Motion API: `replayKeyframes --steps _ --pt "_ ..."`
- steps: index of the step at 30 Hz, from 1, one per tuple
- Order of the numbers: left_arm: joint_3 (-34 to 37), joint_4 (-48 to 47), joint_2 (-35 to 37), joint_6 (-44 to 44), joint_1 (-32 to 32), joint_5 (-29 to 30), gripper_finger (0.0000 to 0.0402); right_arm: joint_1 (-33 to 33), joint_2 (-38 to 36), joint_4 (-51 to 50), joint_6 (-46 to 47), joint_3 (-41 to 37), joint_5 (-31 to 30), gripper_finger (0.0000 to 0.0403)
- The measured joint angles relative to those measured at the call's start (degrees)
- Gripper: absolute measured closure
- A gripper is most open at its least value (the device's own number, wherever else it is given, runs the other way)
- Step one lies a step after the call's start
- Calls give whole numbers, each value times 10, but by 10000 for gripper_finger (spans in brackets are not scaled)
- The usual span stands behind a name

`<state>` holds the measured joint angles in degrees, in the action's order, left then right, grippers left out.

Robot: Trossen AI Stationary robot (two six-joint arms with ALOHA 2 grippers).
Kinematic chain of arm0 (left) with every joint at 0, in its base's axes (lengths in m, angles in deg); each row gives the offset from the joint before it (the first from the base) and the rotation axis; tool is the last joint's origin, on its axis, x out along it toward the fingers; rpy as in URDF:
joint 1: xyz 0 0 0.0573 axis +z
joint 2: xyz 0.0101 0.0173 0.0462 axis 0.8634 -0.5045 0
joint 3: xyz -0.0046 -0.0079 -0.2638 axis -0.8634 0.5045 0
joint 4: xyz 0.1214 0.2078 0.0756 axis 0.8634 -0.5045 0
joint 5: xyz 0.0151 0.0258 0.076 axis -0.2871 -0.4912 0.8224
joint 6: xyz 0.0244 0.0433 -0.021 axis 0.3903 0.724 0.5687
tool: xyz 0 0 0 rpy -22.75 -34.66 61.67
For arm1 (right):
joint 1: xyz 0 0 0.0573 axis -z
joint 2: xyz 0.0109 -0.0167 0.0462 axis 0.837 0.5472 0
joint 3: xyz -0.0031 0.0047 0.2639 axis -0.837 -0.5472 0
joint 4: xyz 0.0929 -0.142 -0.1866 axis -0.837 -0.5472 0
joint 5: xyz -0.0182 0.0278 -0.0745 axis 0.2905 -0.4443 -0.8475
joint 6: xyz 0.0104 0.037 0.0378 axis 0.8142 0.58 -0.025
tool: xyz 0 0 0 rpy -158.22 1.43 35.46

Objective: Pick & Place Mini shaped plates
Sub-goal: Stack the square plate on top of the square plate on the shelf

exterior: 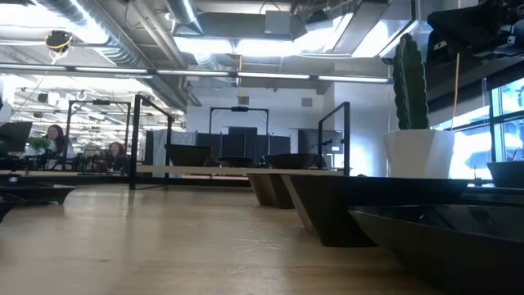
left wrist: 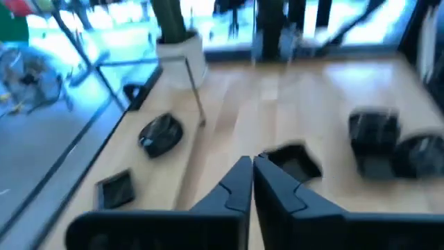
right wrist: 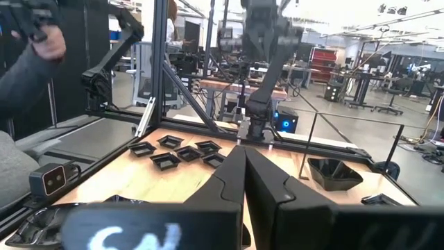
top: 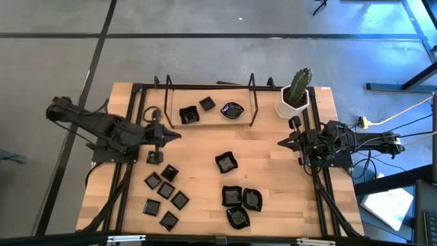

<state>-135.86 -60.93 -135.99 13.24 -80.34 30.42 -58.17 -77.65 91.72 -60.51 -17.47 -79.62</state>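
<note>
The mini shaped plates are small glossy black dishes lying flat on the wooden table. Three (top: 207, 109) lie at the far side under a black frame. One (top: 226, 162) lies alone in the middle and also shows in the left wrist view (left wrist: 295, 161). Several little squares (top: 166, 195) sit near left, and three larger ones (top: 240, 203) sit near the middle. My left gripper (top: 179, 135) (left wrist: 251, 165) hovers at the left, pointing toward the table's right, shut and empty. My right gripper (top: 280, 142) (right wrist: 244, 149) waits at the right, level, shut and empty.
A white cactus pot (top: 295, 97) stands at the far right corner. The black metal frame (top: 205, 86) spans the far side, with rails along both table edges. A person's hand and sleeve (right wrist: 38, 48) show beyond the table's near side. Bare wood (top: 273, 171) lies between the plate groups.
</note>
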Motion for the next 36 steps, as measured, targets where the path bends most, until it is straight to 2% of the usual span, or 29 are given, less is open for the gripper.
replayKeyframes --steps 3,5,10,19,24,27,31,36 --pt "138 199 68 35 -5 4 398 0 0 0 -9 0 -1 393" --pt "211 292 100 74 -2 -2 398 0 0 0 -18 0 -1 393" --pt "327 379 191 100 22 20 398 0 0 1 -26 0 -1 393" --pt "417 366 384 120 36 20 398 0 26 62 -16 0 -5 393" --pt "433 267 478 105 34 17 398 0 68 63 -18 0 -5 393" --pt "433 237 479 98 35 26 398 0 100 69 -46 0 -6 393" --pt "431 250 479 109 35 45 398 0 182 125 -43 8 -20 393" --pt "432 249 479 120 35 61 398 -9 336 104 -29 103 -45 393"
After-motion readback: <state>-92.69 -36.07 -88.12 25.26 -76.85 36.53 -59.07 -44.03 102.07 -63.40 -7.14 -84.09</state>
